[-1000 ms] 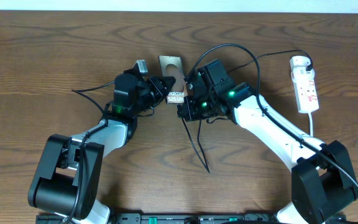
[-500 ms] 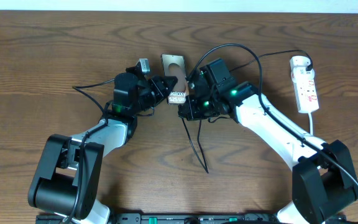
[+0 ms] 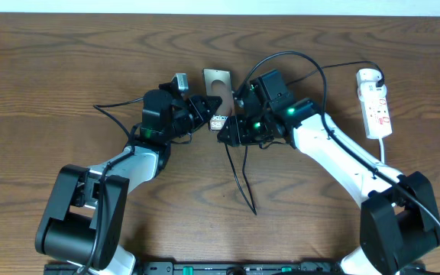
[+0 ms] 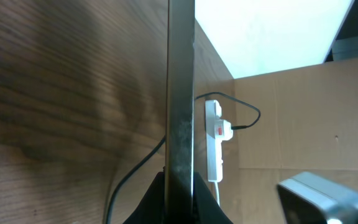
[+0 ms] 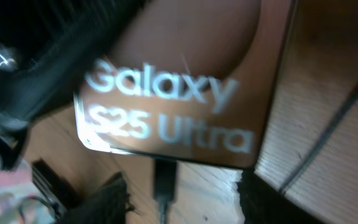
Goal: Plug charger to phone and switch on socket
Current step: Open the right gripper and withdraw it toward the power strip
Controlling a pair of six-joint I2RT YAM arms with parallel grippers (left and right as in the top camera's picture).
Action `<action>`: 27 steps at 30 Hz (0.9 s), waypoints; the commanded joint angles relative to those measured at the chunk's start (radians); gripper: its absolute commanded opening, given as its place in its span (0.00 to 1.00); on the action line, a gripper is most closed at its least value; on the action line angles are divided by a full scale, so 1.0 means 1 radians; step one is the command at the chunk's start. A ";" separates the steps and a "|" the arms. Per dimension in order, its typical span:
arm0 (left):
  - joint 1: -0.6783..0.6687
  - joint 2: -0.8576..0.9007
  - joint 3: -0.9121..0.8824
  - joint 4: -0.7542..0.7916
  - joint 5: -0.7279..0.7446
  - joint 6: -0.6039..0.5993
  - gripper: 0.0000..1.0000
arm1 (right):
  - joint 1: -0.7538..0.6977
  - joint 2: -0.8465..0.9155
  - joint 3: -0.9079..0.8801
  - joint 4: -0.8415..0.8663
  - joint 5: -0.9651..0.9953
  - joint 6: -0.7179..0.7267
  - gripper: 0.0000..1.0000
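Observation:
The phone is lifted nearly flat at the table's middle, and my left gripper is shut on its side. In the left wrist view the phone shows as a thin vertical strip between that gripper's black fingers. In the right wrist view the phone's brownish-gold face reads "Galaxy S25 Ultra". The charger's black plug sits at the phone's lower edge. My right gripper stands open around the plug without touching it. The charger's cable trails toward the front. The white socket lies far right.
A white adapter sits at the socket's far end with a black cable leaving it. The socket also shows in the left wrist view, before a cardboard wall. Thicker black robot cables arch over the right arm.
My right gripper has opened and let go of the plug, which stays at the phone's edge. Both grippers and the phone have shifted slightly to the right.

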 commanded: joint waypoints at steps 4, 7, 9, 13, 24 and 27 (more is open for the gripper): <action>0.000 -0.009 0.012 0.012 -0.020 0.017 0.07 | -0.013 -0.174 0.014 -0.109 0.062 -0.111 0.71; 0.008 -0.009 0.011 0.010 -0.019 0.017 0.07 | -0.024 -0.270 0.014 -0.141 0.124 -0.114 0.80; 0.019 -0.009 0.012 -0.022 -0.025 0.017 0.07 | -0.045 -0.358 0.014 -0.175 0.169 -0.133 0.86; 0.042 -0.008 0.013 -0.143 -0.034 0.022 0.07 | -0.097 -0.460 0.014 -0.238 0.246 -0.151 0.93; 0.055 0.172 0.240 -0.281 0.181 0.089 0.07 | -0.160 -0.501 0.014 -0.315 0.259 -0.166 0.95; 0.056 0.218 0.253 -0.280 0.160 0.092 0.07 | -0.160 -0.501 0.014 -0.327 0.260 -0.166 0.95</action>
